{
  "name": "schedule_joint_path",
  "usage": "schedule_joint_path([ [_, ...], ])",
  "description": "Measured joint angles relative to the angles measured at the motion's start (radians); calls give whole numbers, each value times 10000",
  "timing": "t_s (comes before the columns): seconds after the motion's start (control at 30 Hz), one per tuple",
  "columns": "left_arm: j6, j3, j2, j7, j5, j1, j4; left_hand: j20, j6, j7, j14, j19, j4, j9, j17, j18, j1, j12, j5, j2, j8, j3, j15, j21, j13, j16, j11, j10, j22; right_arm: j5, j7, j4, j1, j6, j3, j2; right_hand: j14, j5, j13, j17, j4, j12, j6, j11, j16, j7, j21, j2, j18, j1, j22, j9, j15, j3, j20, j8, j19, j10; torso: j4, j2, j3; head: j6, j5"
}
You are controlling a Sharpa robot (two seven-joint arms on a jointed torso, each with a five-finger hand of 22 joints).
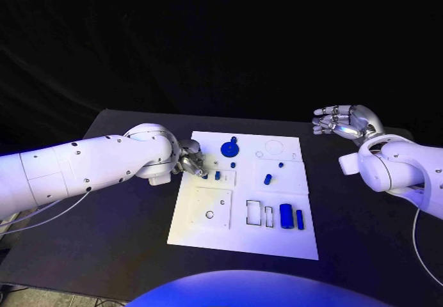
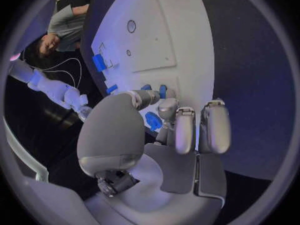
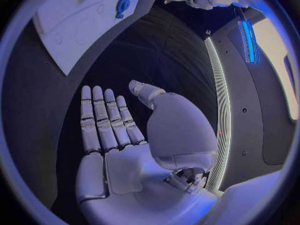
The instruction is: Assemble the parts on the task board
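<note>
Silver left hand [image 1: 191, 160] hovers over flat white task board [image 1: 208, 220] beside blue parts [image 1: 287, 216].

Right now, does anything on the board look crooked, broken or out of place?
Nothing stands out. The board lies flat on the table, and the blue parts rest on it with none off its edge. The left robot hand is at the board's left edge; the right robot hand is open, off the board.

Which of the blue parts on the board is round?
The blue disc near the board's far edge, just right of the left hand. The other blue parts are small pegs or upright bars.
</note>
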Motion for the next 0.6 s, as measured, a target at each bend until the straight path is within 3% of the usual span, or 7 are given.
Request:
schedule_joint_path([
  [0.13,6,0,26,-1,-6,1,-29,0,0,0,36,0,0,70,0,0,0,0,0,0,-1,0,-36,0,0,0,0,0,0,0,0,-1,-2,3,0,4,0,0,0,0,0,0,0,0,-1,0,0,0,0,0,0,0,0,0,0,0,0,0,-3,0,0,-3,2],
  [0.27,11,-10,89,-5,-15,7,-88,0,1,1,36,0,27,546,0,-1,0,0,-1,0,-3,28,-36,0,18,0,24,23,-1,0,0,-1,-5,6,0,7,0,0,0,0,0,0,0,0,-1,0,0,0,0,0,0,1,0,0,0,0,0,0,-8,3,1,-5,2],
  [0.6,14,-31,201,-14,-30,36,-163,0,28,11,36,0,27,630,0,0,-92,113,-1,26,132,29,-36,39,138,0,-19,165,70,0,1,1,-9,10,-1,6,1,0,0,1,0,-1,0,0,-2,0,1,0,0,0,1,1,0,1,0,0,0,0,-17,6,5,-34,-27],
])
